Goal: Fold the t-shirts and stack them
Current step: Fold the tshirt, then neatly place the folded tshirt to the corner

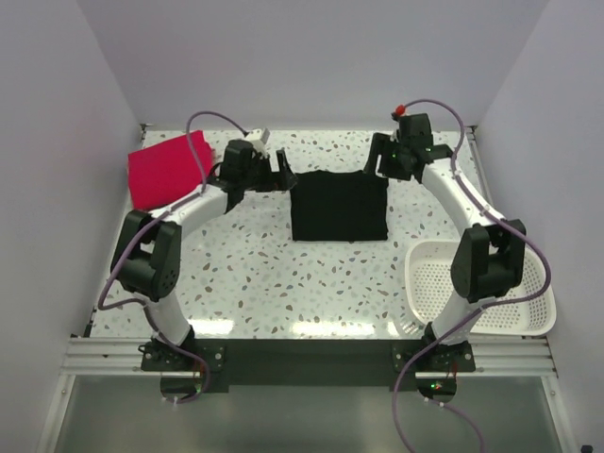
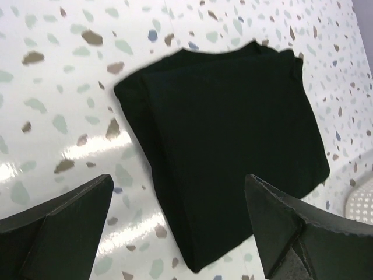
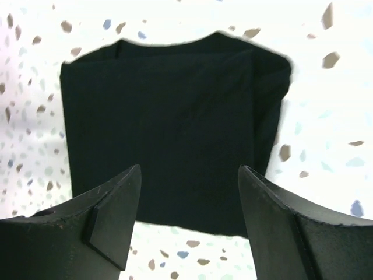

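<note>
Black shirt: lay folded on the table between both grippers, held by neither.
Left gripper: jaws wide, empty, by its far-left corner.
Right gripper: jaws apart, empty, by its far-right corner.
Arms: both bowed outward.

Plain pale walls rise at the left, far and right edges of a white speckled table. Light glares off its near part.

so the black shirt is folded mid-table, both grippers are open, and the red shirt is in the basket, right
Not quite: the red shirt lies folded on the table at the far left, not in the basket. The top external view shows it. The rest holds.
</note>
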`<action>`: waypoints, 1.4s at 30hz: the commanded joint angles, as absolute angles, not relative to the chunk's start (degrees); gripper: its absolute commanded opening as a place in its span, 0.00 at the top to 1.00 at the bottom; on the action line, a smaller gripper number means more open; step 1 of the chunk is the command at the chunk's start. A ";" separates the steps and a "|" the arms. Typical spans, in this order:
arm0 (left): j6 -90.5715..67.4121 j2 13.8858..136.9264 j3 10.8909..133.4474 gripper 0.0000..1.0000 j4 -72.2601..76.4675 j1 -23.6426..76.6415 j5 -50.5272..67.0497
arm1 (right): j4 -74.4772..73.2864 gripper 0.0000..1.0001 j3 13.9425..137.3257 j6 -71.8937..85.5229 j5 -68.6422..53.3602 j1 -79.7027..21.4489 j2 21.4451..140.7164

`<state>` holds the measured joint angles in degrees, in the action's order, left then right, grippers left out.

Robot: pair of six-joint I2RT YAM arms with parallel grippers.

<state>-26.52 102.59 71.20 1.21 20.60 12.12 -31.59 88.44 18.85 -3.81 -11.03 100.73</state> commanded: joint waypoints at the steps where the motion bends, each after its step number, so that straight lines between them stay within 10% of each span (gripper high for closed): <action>1: -29.53 99.15 64.28 0.00 10.34 20.39 17.66 | -26.99 0.30 83.24 19.42 -10.71 -12.21 98.26; 42: -36.83 120.67 57.13 0.00 39.20 21.70 28.30 | -23.47 0.39 74.71 20.13 -15.47 -14.77 113.11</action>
<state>-37.01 118.54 57.87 39.05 20.80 28.03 -24.01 74.13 20.75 -14.81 -14.94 110.76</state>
